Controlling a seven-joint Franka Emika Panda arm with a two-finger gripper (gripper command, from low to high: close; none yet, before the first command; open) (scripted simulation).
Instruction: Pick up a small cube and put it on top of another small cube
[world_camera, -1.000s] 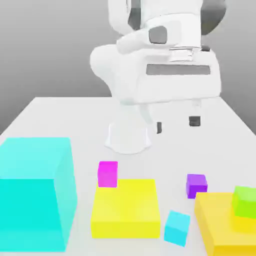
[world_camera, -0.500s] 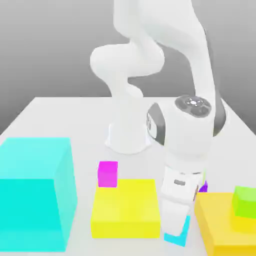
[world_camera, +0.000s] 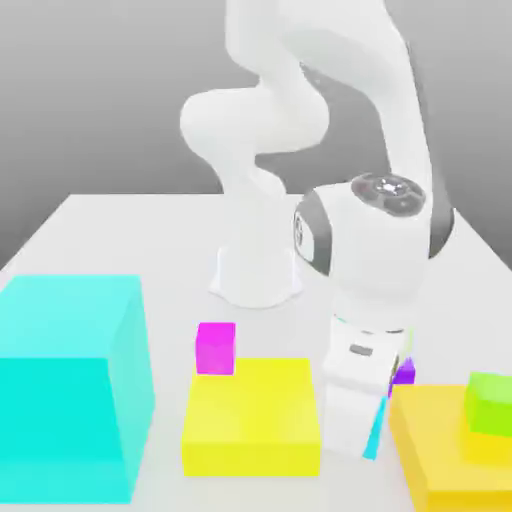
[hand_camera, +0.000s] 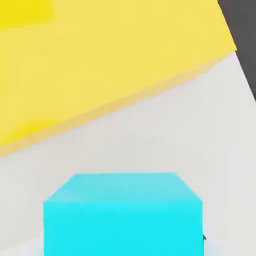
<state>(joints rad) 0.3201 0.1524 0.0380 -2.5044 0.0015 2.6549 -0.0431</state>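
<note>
White tabletop (world_camera: 150, 240) stretches under everything, its near part running out of the exterior view. The white arm (world_camera: 400, 110) comes down on the exterior view's right, its upper part cut off by the frame, and its hand covers much of what lies behind it.

At the exterior view's left stands the big cyan block (world_camera: 60, 390), its far left side cropped. The amber block (world_camera: 450, 450) is cut off at the opposite side, while the yellow block (world_camera: 252, 415) sits whole between the big cyan block and the arm's hand. A broad yellow surface (hand_camera: 110, 55) crosses the hand view, running out of frame; I can't tell which block it belongs to.

The gripper (hand_camera: 123, 245) is closed around the small cyan cube (hand_camera: 122, 227), pinching it by its sides, though the contact is mostly out of sight. In the exterior view the hand hides nearly all of that cube, leaving a thin slanted sliver near the amber block; its underside is hard to judge.

Of the other small cubes, the green cube (world_camera: 490, 405) rests on the amber block, clipped by the frame. The magenta cube (world_camera: 215, 348) is all but fully visible at the yellow block's far edge; whether they touch is unclear. The purple cube (world_camera: 403, 376) is partly hidden behind the hand.
</note>
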